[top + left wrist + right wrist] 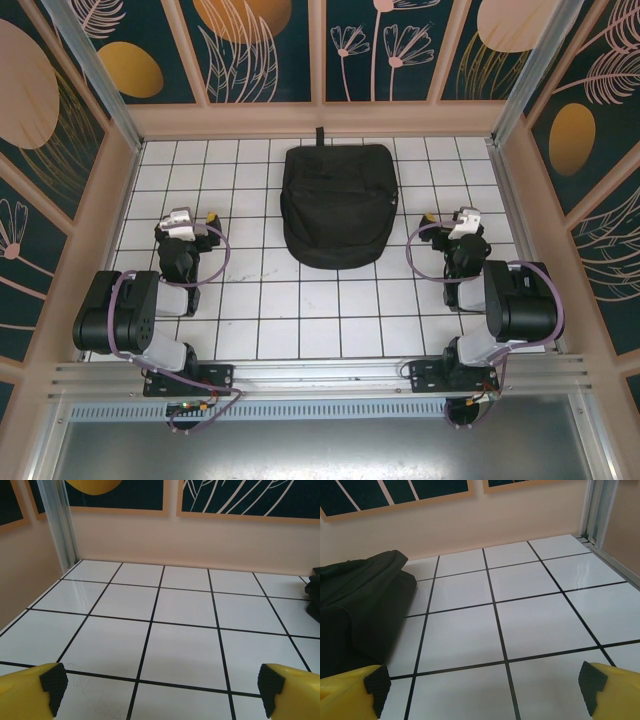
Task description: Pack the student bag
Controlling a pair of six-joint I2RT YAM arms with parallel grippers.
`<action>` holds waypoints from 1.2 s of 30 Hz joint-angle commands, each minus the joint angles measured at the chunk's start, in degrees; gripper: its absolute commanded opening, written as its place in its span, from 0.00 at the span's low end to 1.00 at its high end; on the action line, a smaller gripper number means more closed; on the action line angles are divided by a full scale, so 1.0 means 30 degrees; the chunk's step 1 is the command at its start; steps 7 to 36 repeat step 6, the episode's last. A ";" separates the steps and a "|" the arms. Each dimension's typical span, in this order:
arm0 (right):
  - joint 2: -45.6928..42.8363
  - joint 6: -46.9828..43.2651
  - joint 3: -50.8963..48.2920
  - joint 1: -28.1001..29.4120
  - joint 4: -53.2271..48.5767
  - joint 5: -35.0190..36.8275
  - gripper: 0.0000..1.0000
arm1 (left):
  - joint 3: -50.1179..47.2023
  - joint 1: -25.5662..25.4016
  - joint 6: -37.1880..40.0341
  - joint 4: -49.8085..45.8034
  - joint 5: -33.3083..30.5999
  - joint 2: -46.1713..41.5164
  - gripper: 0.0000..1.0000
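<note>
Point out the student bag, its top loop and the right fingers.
student bag [337, 205], top external, fabric centre
top loop [320, 136], top external, its middle
right fingers [591, 685], right wrist, black pad

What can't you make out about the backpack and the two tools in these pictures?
Backpack, top view: black on black, too small to tell zipped or unzipped.
Backpack, left wrist view: cut off by the right edge.
Backpack, right wrist view: cut off by the left edge.
Left tool and right tool, wrist views: fingers cut off by the bottom edge.
</note>
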 commanded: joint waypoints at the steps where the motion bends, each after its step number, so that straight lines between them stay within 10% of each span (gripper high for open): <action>1: -0.0027 -0.0374 0.0217 0.0087 0.0289 0.0102 0.99 | 0.0379 0.0122 -0.0054 0.0079 -0.0121 0.0017 0.99; 36: -0.0028 -0.0374 0.0225 0.0067 0.0274 0.0109 0.99 | 0.0217 0.0103 -0.0022 0.0284 -0.0147 -0.0091 0.99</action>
